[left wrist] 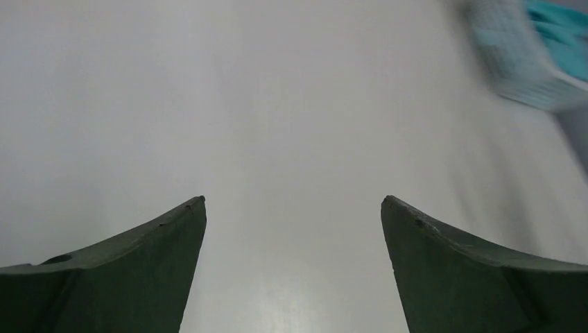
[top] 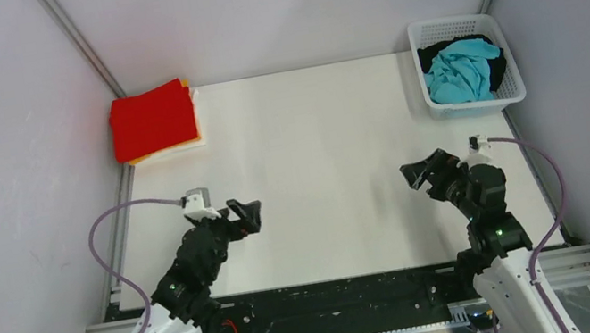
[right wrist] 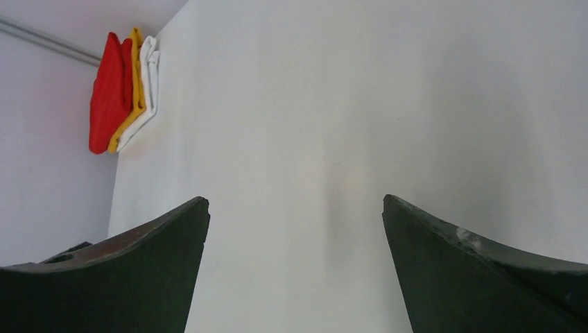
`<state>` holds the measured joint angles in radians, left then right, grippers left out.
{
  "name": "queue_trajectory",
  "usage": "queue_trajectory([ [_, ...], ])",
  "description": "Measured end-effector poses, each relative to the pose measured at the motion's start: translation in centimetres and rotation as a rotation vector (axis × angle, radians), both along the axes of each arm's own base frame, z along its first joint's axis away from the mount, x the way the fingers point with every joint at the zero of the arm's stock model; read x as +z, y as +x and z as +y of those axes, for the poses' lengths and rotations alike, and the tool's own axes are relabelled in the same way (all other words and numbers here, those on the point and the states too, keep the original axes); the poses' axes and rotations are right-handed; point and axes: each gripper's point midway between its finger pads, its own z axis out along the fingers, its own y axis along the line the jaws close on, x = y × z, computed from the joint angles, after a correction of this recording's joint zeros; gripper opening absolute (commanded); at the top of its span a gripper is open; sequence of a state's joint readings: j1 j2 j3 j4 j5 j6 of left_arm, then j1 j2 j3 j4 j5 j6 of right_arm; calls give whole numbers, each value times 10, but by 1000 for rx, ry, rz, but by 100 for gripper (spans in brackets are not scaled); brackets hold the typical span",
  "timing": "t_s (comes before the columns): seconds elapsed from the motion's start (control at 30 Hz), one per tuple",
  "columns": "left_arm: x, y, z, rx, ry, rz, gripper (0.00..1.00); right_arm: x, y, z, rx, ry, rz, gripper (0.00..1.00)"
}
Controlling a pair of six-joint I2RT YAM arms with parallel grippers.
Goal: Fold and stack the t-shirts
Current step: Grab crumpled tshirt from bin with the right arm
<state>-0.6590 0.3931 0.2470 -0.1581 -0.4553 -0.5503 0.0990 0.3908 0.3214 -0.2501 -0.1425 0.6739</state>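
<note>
- Here, at the far left corner of the white bench [top: 312,127], lies a folded stack: a red t-shirt [top: 152,120] on top, an orange t-shirt [right wrist: 133,90] under it, and a white t-shirt [right wrist: 148,76] at the bottom.
- Nearer the arms, the left pincer [top: 247,216] hangs over bare bench with its jaws spread wide. It grasps nothing.
- The middle of the bench carries no shirt.
- The right pincer [top: 418,175] mirrors it on the right side, jaws likewise spread wide and holding nothing.
- At the far right corner stands a white lattice basket [top: 478,107]. It holds a crumpled turquoise t-shirt [top: 461,71] lying on top of a black t-shirt [top: 435,50].
- The turquoise t-shirt lies beyond the right pincer and slightly to its right, well apart from it. Bunched up, it shows no clear long axis.
- The right arm is plainly the nearer one. Judging by this, the likely next step is for it to reach forward into the basket, while the left arm would have to cross the whole bench.
</note>
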Motion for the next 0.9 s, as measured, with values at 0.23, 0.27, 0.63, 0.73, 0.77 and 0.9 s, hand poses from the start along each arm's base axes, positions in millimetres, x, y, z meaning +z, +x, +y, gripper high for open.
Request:
queue_trajectory([
  [0.23,58,-11,-70,-383,-129,-204,100,21,5,13,88,-1,-99,100],
  [0.27,64,-9,-72,-391,-124,-219,100,24,7,13,91,-8,-111,100],
  [0.63,91,17,-92,-421,-43,-242,100,142,114,-33,-89,-166,-190,100],
  [0.73,85,22,-91,-406,-23,-227,100,144,165,-72,-232,-228,-128,100],
  [0.77,83,23,-91,-400,-14,-224,100,139,177,-85,-278,-246,-98,100],
  [0.9,82,27,-86,-372,4,-226,100,101,224,-142,-441,-330,57,100],
])
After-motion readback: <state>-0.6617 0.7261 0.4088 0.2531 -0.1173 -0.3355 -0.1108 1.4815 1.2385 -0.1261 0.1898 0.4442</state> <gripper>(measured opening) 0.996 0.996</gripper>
